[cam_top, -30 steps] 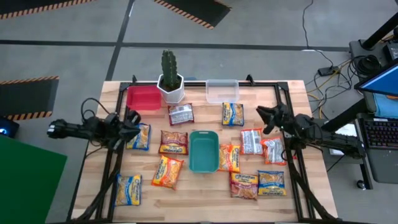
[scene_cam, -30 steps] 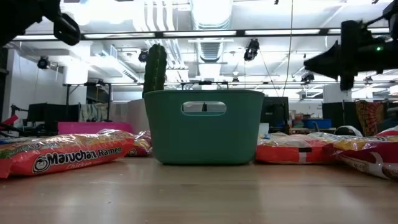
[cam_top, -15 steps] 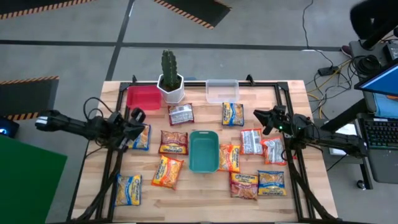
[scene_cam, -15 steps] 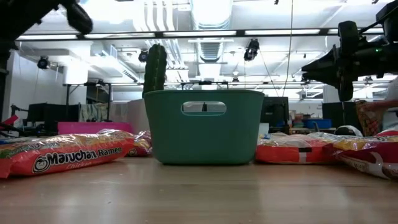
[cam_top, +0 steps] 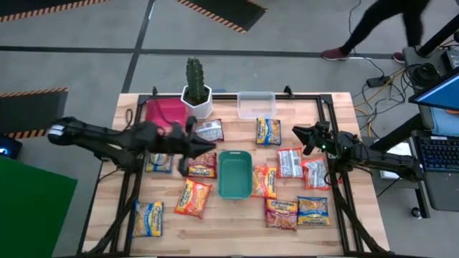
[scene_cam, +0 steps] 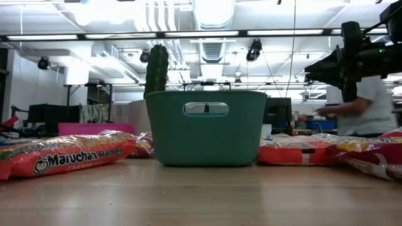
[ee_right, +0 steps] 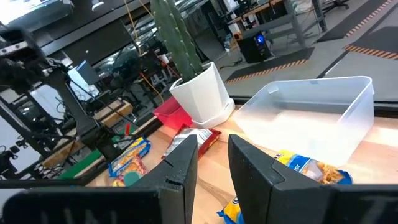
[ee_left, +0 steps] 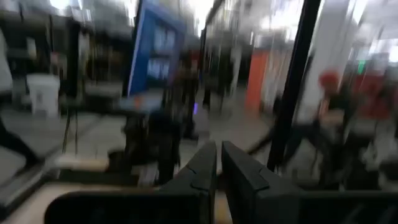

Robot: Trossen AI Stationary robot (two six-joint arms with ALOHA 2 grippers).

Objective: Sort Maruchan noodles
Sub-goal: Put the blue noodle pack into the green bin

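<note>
The Maruchan noodle packets lie flat and scattered on the table: yellow-blue ones (cam_top: 268, 131) (cam_top: 148, 218), orange-red ones (cam_top: 193, 198) (cam_top: 200, 163) and white-red ones (cam_top: 209, 131) (cam_top: 290, 162). My left gripper (cam_top: 201, 143) (ee_left: 219, 155) hangs blurred in the air above the packets left of the green tray (cam_top: 234, 173). Its fingers are shut and point level toward the table's right. My right gripper (cam_top: 296, 133) (scene_cam: 308, 68) (ee_right: 213, 146) hovers above the table's right part, narrowly open and pointing toward the cactus (ee_right: 180, 37). Neither holds anything.
A pink tray (cam_top: 165, 111), a cactus in a white pot (cam_top: 195, 89) and a clear tray (cam_top: 256, 104) stand along the far edge. The green tray (scene_cam: 205, 127) is in the middle. A person (cam_top: 380, 25) walks beyond the far right corner. Bare wood lies along the near edge.
My left arm has swung fast toward the table's right, from over the left edge's packets to near the green tray, and has left the low view. My right gripper has barely moved. A person has walked in beyond the far edge.
</note>
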